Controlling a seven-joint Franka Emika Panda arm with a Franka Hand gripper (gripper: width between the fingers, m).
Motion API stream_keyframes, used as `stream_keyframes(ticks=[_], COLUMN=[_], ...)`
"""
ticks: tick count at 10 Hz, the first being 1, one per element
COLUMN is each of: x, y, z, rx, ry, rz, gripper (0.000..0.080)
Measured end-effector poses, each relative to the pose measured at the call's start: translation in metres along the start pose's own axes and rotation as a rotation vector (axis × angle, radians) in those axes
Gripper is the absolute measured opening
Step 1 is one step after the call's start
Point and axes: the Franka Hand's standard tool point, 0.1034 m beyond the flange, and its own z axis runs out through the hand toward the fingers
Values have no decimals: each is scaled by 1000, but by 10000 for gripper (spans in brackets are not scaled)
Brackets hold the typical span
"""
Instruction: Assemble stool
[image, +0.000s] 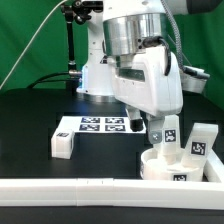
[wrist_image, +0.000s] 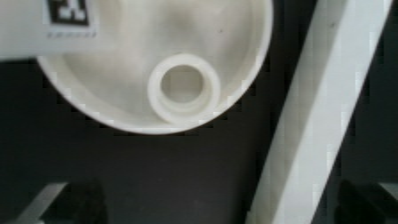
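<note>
The stool's round white seat disc (image: 178, 166) lies at the exterior view's right, just behind the rail. In the wrist view the seat disc (wrist_image: 125, 80) shows a round raised socket (wrist_image: 183, 86). One tagged white leg (image: 170, 141) stands upright on the seat, and the wrist view catches this leg (wrist_image: 63, 22) at the disc's edge. A second leg (image: 201, 141) stands tilted on the seat. A third leg (image: 63, 143) lies apart at the exterior view's left. My gripper (image: 157, 130) hangs open just above the seat. In the wrist view the gripper (wrist_image: 210, 206) holds nothing.
A long white L-shaped rail (image: 90, 190) runs along the front; in the wrist view the rail (wrist_image: 320, 120) passes close to the seat. The marker board (image: 100, 125) lies flat behind, near the arm's base. A green backdrop closes off the rear.
</note>
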Motion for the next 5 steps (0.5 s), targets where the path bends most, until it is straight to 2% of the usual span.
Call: stream_keyframes(ticks=[3, 5], x=[23, 20], y=[2, 2], z=[-2, -1], rx=[-10, -10], ry=[16, 15], rz=[-202, -201], gripper=[649, 649])
